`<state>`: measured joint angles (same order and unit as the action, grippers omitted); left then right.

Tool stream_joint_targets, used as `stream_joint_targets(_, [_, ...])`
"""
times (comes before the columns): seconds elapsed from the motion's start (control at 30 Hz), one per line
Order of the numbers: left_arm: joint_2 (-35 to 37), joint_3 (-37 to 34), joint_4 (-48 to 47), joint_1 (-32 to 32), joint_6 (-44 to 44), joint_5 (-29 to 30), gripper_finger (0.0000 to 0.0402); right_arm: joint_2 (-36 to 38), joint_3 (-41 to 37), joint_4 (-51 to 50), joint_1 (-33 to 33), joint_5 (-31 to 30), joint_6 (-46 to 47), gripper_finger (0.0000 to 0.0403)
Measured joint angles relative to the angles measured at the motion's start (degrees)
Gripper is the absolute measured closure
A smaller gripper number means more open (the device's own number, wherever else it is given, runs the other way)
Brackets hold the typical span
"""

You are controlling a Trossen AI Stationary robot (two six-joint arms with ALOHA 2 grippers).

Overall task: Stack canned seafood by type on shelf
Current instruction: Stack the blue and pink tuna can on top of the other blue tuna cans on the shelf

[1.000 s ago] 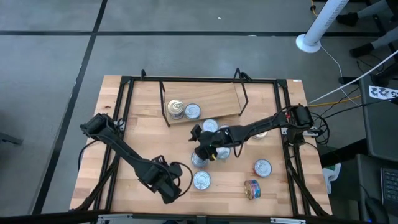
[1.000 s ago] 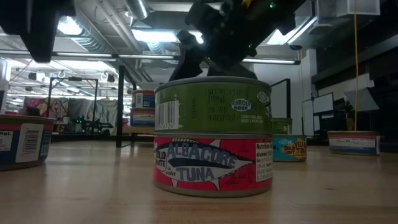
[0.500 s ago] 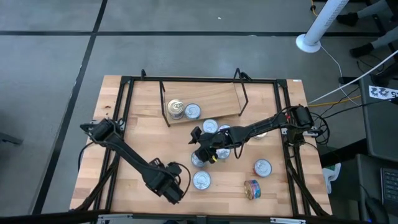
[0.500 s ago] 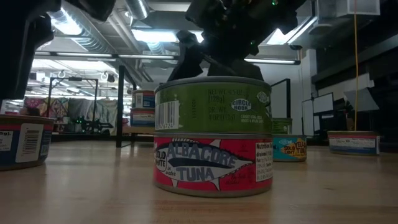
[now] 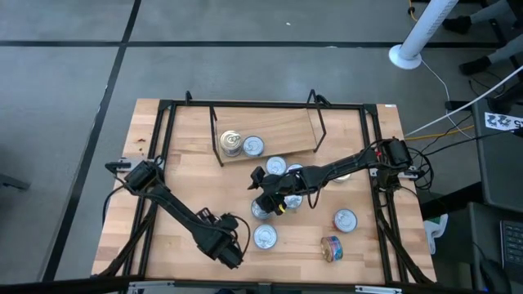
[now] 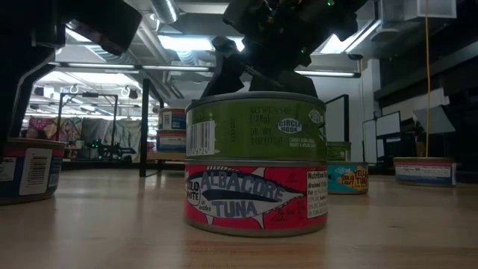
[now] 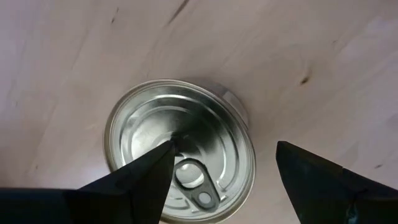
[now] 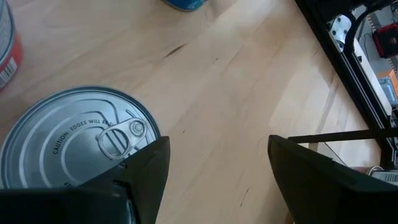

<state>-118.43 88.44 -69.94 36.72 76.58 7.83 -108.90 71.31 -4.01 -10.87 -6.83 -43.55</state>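
In the low view a green-labelled tin (image 6: 254, 123) stands on a red tuna tin (image 6: 254, 198). My right gripper (image 5: 268, 198) hangs open just above this stack (image 5: 263, 210). Its wrist view shows the silver lid (image 8: 68, 137) off to one side of the fingers (image 8: 217, 140). My left gripper (image 5: 233, 251) is open near the table's near edge, above a silver tin (image 5: 264, 237). In the left wrist view one finger shows over that lid (image 7: 180, 149) and the other stands beside it (image 7: 224, 146). The light-wood shelf (image 5: 278, 126) stands at the far side, with two tins (image 5: 242, 145) at its near left corner.
More tins lie around the right arm (image 5: 278, 166). A silver one (image 5: 345, 219) and a multicoloured one on its side (image 5: 331, 247) are at the near right. A blue tin (image 6: 26, 168) shows at the low view's left. Black rails (image 5: 163, 163) border the tabletop.
My left gripper has moved lower, closer over the silver tin near the near edge, and its arm has swung with it. The right gripper and the stacked tins have stayed where they were.
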Motion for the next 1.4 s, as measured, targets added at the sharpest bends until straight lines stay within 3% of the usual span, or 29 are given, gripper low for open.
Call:
stream_joint_targets(0.13, [-0.06, 0.0, -0.28, -0.01, -0.71, -0.02, 0.0145, 0.0, 0.0, 0.02, 0.0, 0.01, 0.0, 0.0132])
stream_joint_targets(0.53, [-0.02, 0.04, -0.37, -0.13, -3.83, 0.03, 0.0288, 0.0, 0.0, 0.02, 0.01, 0.02, 0.0, 0.0132])
stream_joint_targets(0.9, [0.09, 0.15, -0.12, -2.33, -8.0, 0.74, 0.0391, 0.0, 0.0, 0.02, 0.0, 0.02, 0.0, 0.0132])
stream_joint_targets(1.4, [-0.26, 2.49, 1.18, -6.17, -16.67, 2.6, 0.0401, 0.0, 0.0, -0.06, 0.0, 0.95, -0.02, 0.0132])
